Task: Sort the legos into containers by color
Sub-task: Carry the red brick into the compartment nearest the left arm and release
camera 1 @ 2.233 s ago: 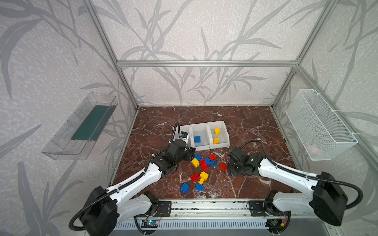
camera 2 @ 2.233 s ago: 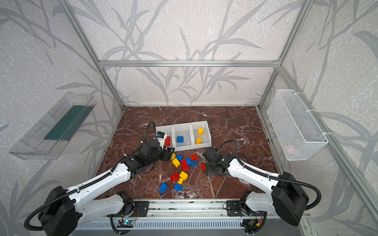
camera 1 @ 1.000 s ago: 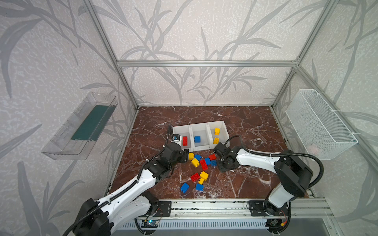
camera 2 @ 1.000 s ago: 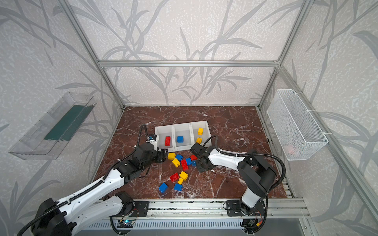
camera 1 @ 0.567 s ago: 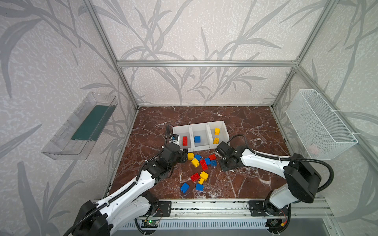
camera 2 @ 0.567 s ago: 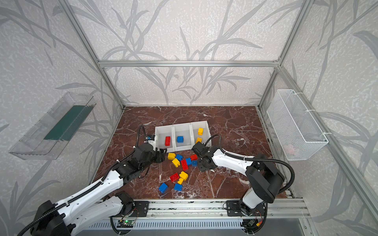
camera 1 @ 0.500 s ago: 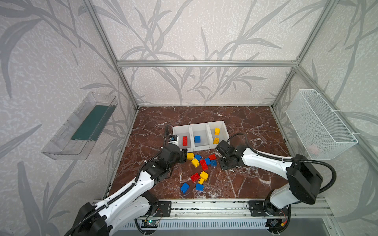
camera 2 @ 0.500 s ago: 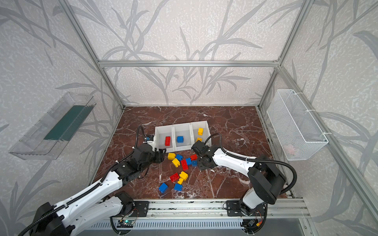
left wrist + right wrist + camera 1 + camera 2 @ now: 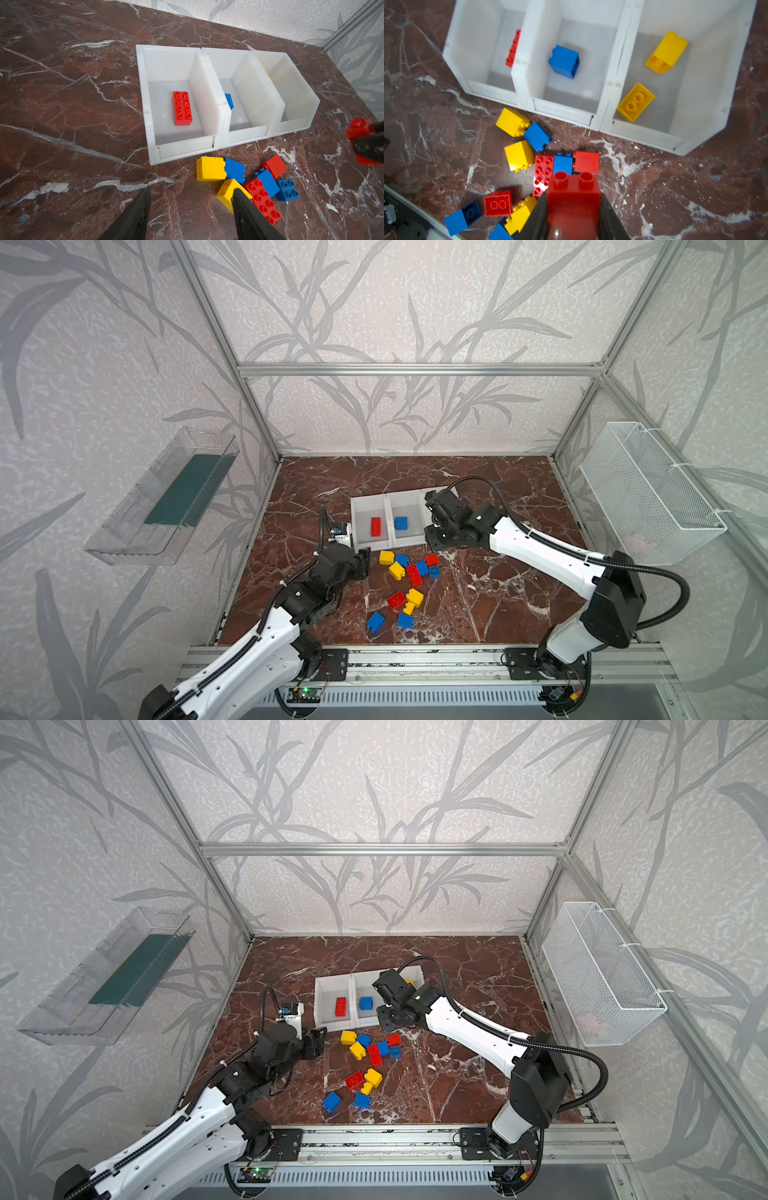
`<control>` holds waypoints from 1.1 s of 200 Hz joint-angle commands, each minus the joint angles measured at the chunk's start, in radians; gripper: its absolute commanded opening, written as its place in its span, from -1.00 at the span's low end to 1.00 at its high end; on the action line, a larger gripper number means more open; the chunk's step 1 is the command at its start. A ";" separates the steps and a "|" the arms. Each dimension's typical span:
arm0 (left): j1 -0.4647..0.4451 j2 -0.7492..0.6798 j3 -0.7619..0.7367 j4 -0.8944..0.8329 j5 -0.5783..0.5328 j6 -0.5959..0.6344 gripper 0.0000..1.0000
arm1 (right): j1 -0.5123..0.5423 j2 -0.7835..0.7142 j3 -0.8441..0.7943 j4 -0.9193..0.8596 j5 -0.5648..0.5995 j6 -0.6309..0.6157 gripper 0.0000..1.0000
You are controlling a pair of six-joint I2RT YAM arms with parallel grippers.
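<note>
Currently, the right gripper [image 9: 572, 204] is clamped on a red brick [image 9: 573, 187]. In a top view, the red bin [image 9: 360, 508] lies at 9 o'clock from it. The left gripper [image 9: 191, 189] is half-open, empty, and nearer that bin.

No legible text or labels

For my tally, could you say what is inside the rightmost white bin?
A rear yellow brick and a front yellow brick; from above, the right arm covers most of the bin.
</note>
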 commanded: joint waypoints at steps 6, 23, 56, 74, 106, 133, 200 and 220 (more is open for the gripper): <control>0.004 -0.054 -0.031 -0.059 -0.041 -0.044 0.30 | 0.016 0.100 0.126 -0.029 -0.048 -0.056 -0.39; 0.005 -0.083 -0.034 -0.090 -0.051 -0.061 0.29 | 0.025 0.174 0.229 -0.042 -0.063 -0.084 -0.39; 0.005 -0.160 -0.039 -0.157 -0.074 -0.092 0.29 | 0.048 0.332 0.431 -0.091 -0.096 -0.122 -0.39; 0.006 -0.213 -0.052 -0.191 -0.092 -0.112 0.29 | 0.059 0.416 0.530 -0.112 -0.112 -0.135 -0.39; 0.006 -0.299 -0.087 -0.206 -0.089 -0.147 0.26 | 0.066 0.572 0.726 -0.166 -0.106 -0.166 -0.40; 0.006 -0.310 -0.095 -0.208 -0.072 -0.165 0.25 | 0.066 0.707 0.911 -0.225 -0.100 -0.170 -0.40; 0.007 -0.292 -0.088 -0.205 -0.062 -0.161 0.25 | 0.073 0.869 1.204 -0.394 -0.080 -0.163 -0.01; 0.006 -0.283 -0.087 -0.196 -0.061 -0.157 0.25 | 0.073 0.826 1.156 -0.368 -0.069 -0.164 0.10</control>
